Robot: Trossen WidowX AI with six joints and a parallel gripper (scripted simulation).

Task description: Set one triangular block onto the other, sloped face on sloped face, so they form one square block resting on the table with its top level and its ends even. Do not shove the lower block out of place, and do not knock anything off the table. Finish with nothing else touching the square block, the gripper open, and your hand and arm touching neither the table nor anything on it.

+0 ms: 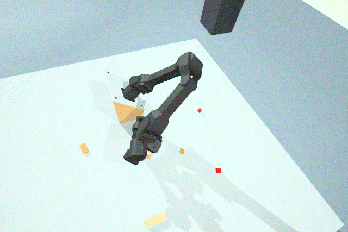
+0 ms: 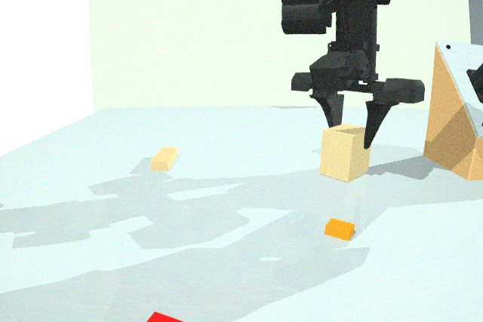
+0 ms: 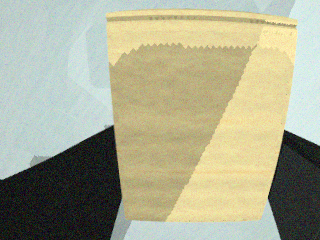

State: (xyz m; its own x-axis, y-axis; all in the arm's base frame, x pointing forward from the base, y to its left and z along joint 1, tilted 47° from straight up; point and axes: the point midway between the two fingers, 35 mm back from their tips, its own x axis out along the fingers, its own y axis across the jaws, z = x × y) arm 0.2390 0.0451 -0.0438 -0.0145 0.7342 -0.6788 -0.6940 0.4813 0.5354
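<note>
The two pale wooden triangular blocks form one square-looking block on the table (image 2: 234,131), partly seen beside the hand in the top view. The upper block (image 2: 345,128) (image 3: 210,100) shows a level top. The lower block (image 2: 336,154) stands under it, its upright side facing the exterior camera. No gap shows between the sloped faces, and the visible ends look about even. My gripper (image 2: 351,137) (image 3: 194,133) points down, with a finger against each side of the upper block, shut on it. The far end is hidden in the exterior view.
A wooden wedge stand (image 1: 125,110) (image 2: 448,131) with a metal sloped plate carries the arm's base. An orange block (image 1: 182,151) (image 2: 339,229) lies nearby. A long pale block (image 1: 155,219) (image 2: 164,158), another orange block (image 1: 84,148) and red cubes (image 1: 199,110) (image 1: 218,170) lie farther off.
</note>
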